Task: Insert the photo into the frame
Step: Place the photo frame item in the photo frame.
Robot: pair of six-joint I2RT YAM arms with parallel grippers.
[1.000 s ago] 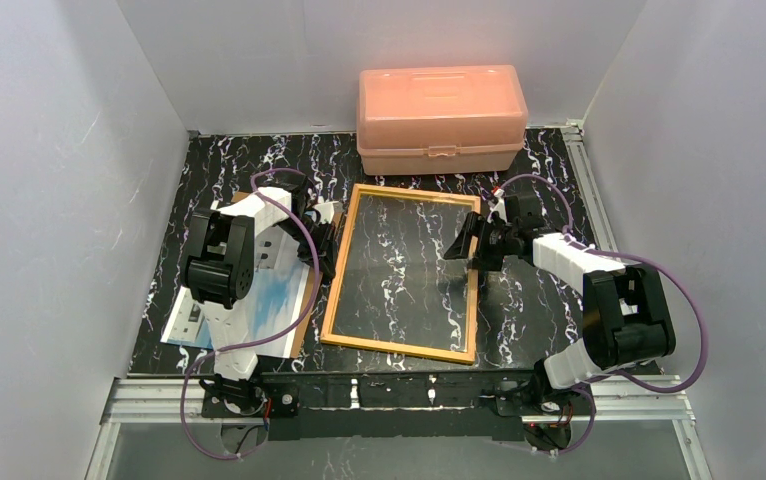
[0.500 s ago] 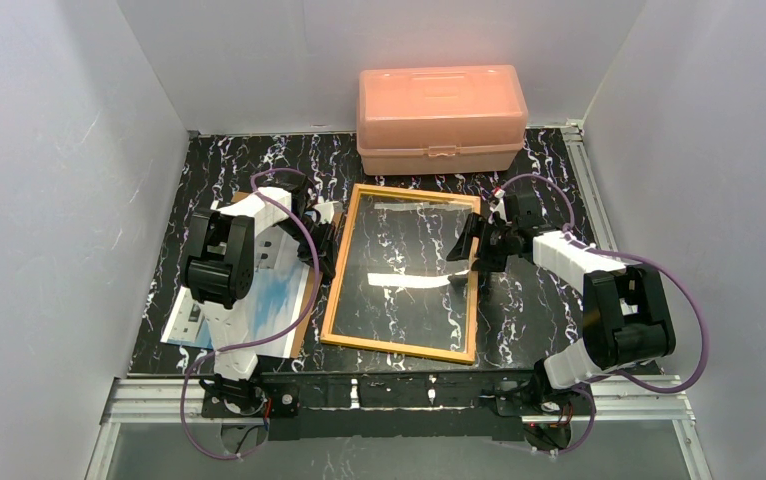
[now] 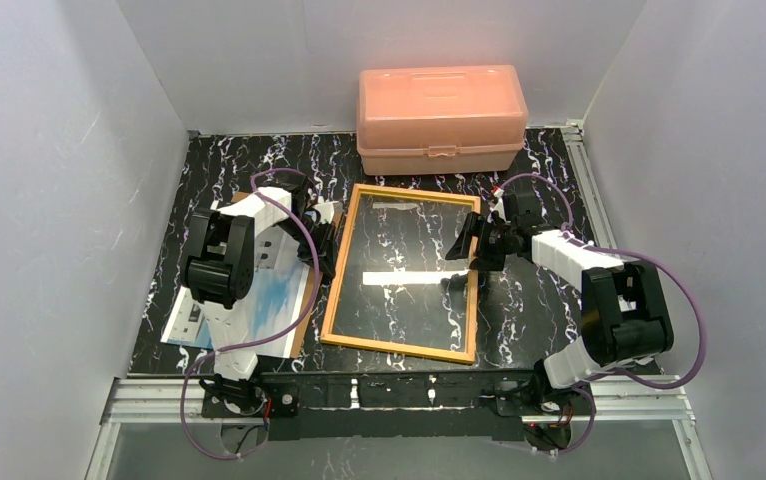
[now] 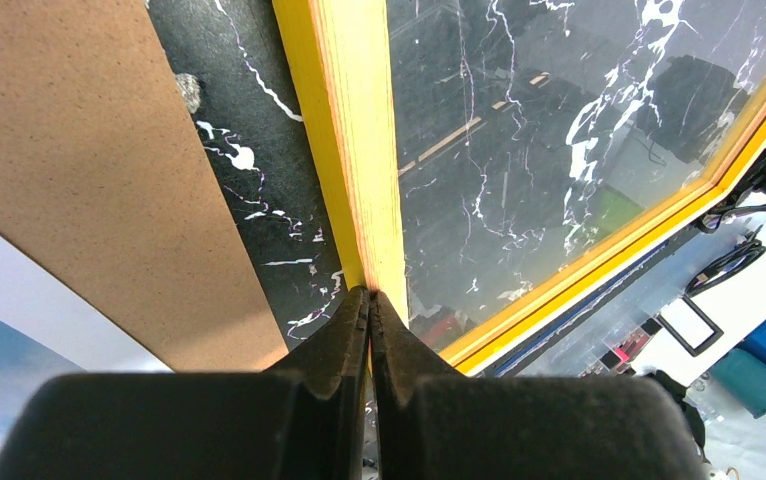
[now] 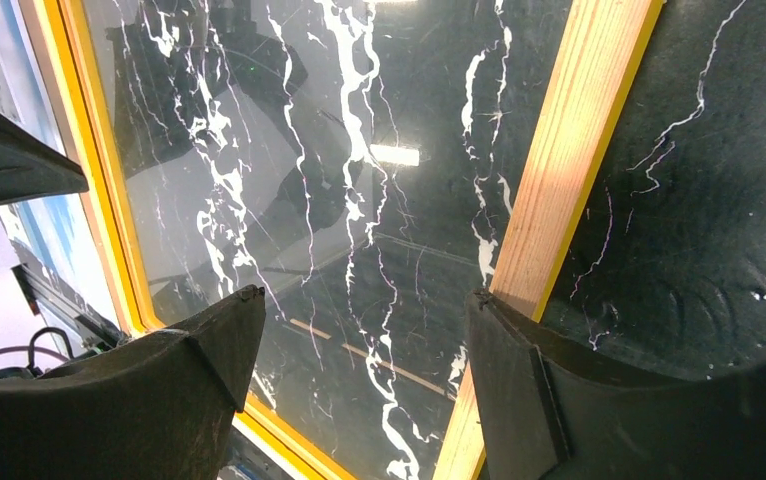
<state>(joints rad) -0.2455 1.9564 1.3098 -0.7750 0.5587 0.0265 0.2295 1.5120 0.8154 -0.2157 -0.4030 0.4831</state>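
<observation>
The frame (image 3: pixel 338 272), a thin yellow-orange border around a clear pane, lies flat mid-table with the marble top showing through. The photo (image 3: pixel 271 298), blue sky with clouds, lies to its left, partly hidden by my left arm. My left gripper (image 3: pixel 329 258) is shut, and in the left wrist view its tips (image 4: pixel 370 296) rest against the outer edge of the frame's left rail (image 4: pixel 359 150) with nothing between them. My right gripper (image 3: pixel 465 262) stands open over the frame's right side. One of its fingers (image 5: pixel 504 340) sits over the right rail (image 5: pixel 569 170), the other over the pane.
A salmon-pink plastic box (image 3: pixel 441 105) stands at the back, just beyond the frame. A brown backing board (image 4: pixel 79 170) lies under the photo, beside the frame's left rail. White walls close in the left, right and back; a metal rail (image 3: pixel 399 392) runs along the near edge.
A white band of glare has appeared across the pane and widened. The right gripper has shifted slightly; the left arm has not visibly moved.
</observation>
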